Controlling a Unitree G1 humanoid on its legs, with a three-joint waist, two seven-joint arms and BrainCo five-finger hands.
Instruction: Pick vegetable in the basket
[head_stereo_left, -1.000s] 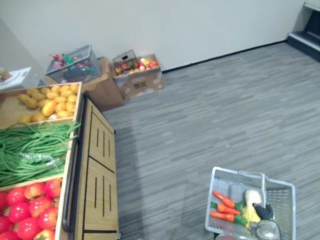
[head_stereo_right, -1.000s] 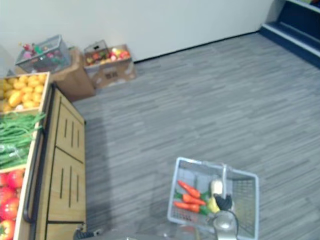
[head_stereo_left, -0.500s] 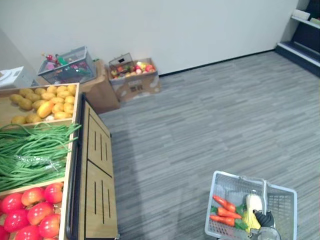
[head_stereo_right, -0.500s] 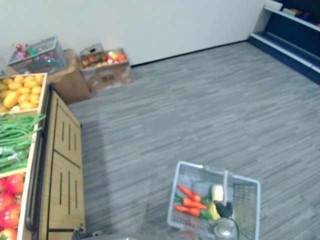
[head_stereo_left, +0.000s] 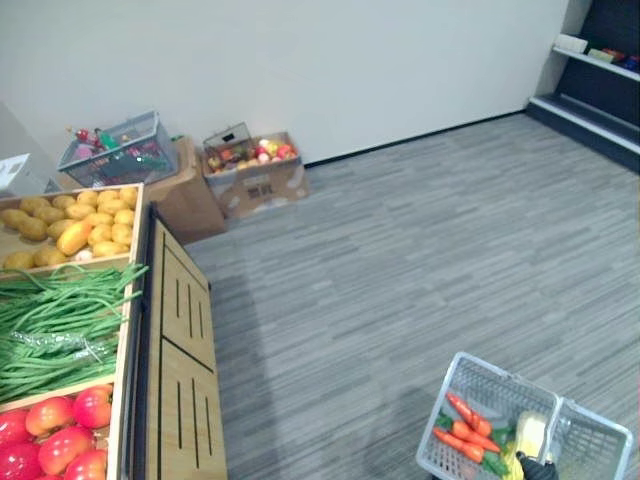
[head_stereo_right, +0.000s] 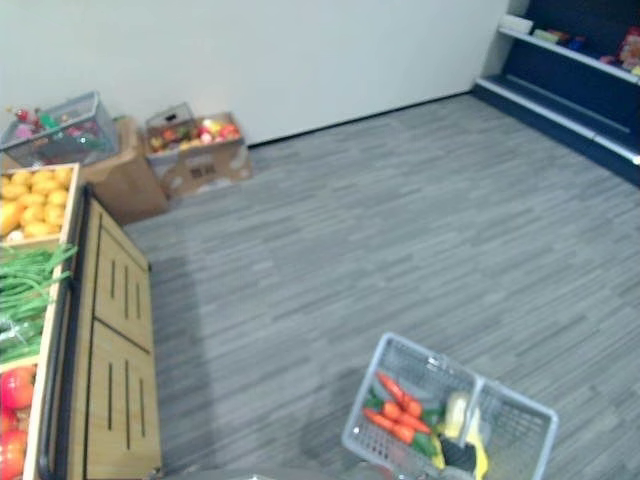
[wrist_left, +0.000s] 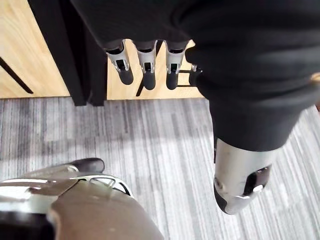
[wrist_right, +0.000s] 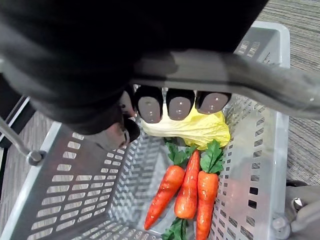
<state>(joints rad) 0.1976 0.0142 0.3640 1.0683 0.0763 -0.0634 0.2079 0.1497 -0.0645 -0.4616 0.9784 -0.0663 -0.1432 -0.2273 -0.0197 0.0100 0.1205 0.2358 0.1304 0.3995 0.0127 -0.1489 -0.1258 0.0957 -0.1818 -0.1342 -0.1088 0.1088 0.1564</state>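
If you go by the right wrist view, the right hand (wrist_right: 178, 104) is clamped shut on the grey handle (wrist_right: 240, 75) of the basket (wrist_right: 75, 200), fingers wrapped over the bar and dark tips facing down into it. That close-up is also where you get the contents properly: three carrots (wrist_right: 187, 192) lying side by side on the bottom with their green tops, and a pale yellow leafy vegetable (wrist_right: 192, 127) just beyond them, right under the fingertips. From the eye views the basket sits at the lower right over the grey striped floor (head_stereo_left: 400, 260), and I can't tell whether it's resting on it or lifted. Those head views give the wider room: a wooden stand (head_stereo_left: 185, 370) along the left with yellow produce (head_stereo_left: 70, 225), green beans (head_stereo_left: 60, 320) and tomatoes (head_stereo_left: 60, 440) in separate bins, well apart from the basket, plus a cardboard box (head_stereo_left: 255, 180) against the far wall. Over in the left wrist view, the left hand (wrist_left: 146, 67) hangs loose with relaxed fingers, holding nothing, near the foot of the stand.
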